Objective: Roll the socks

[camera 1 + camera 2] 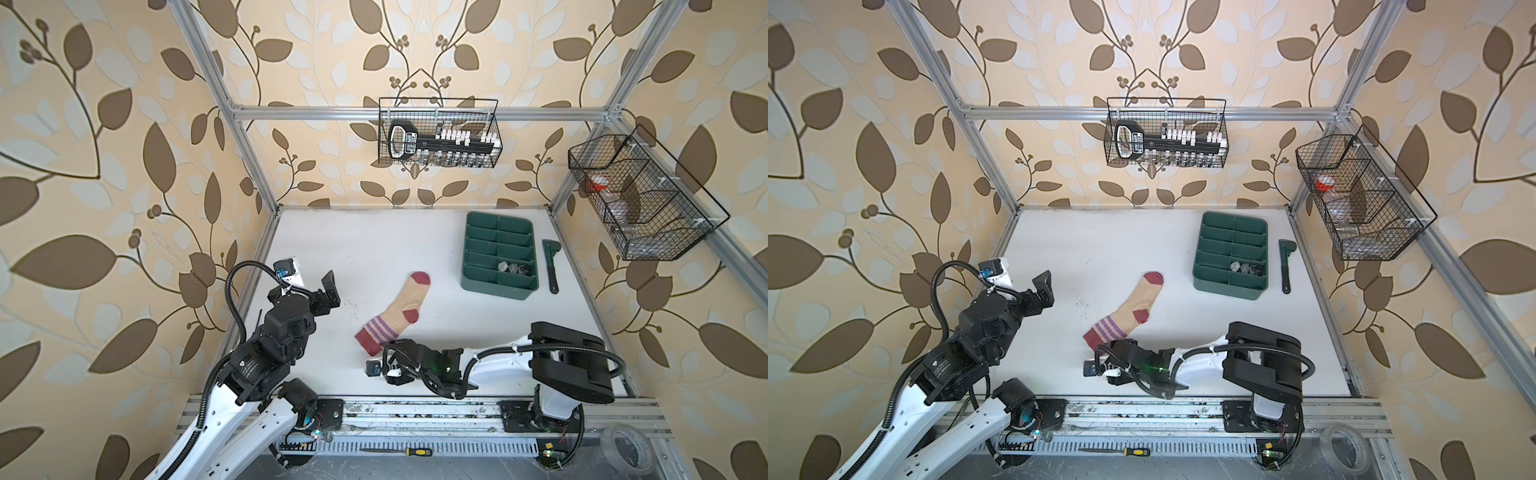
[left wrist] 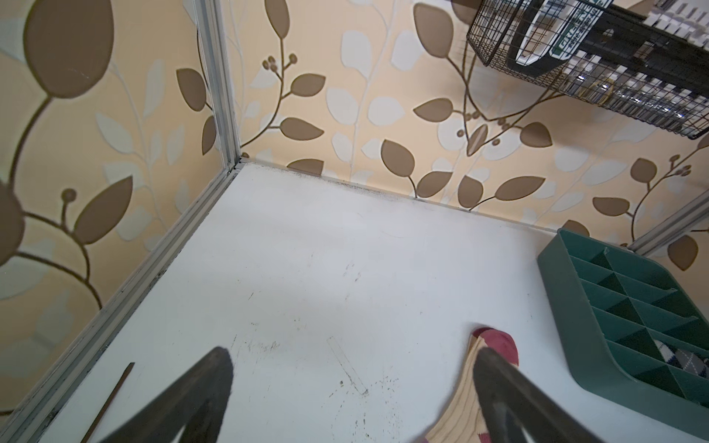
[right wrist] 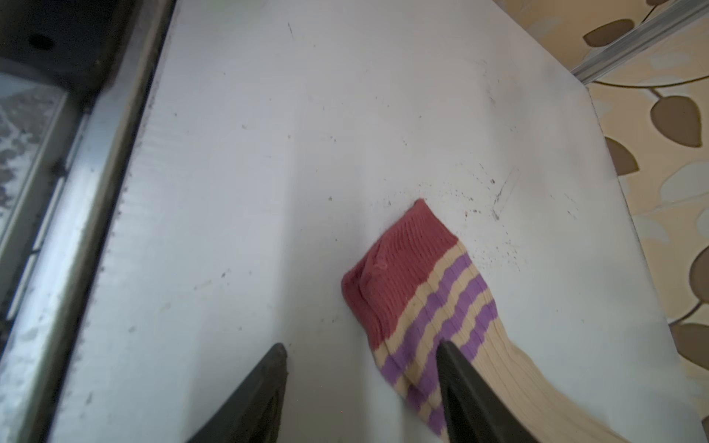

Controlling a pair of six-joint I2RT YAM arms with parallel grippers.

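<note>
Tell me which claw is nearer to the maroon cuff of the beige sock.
Right. The right claw is at the cuff, with one side over the purple stripes beside it. The left claw is off to the sock's left in both top views, apart from it.

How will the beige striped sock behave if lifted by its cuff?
Likely floppy: the beige sock lies flat and bent on the table, so it should drape. Thin ribbed knit suggests light. Its maroon cuff shows a wrinkle, so pushing probably bunches it.
</note>
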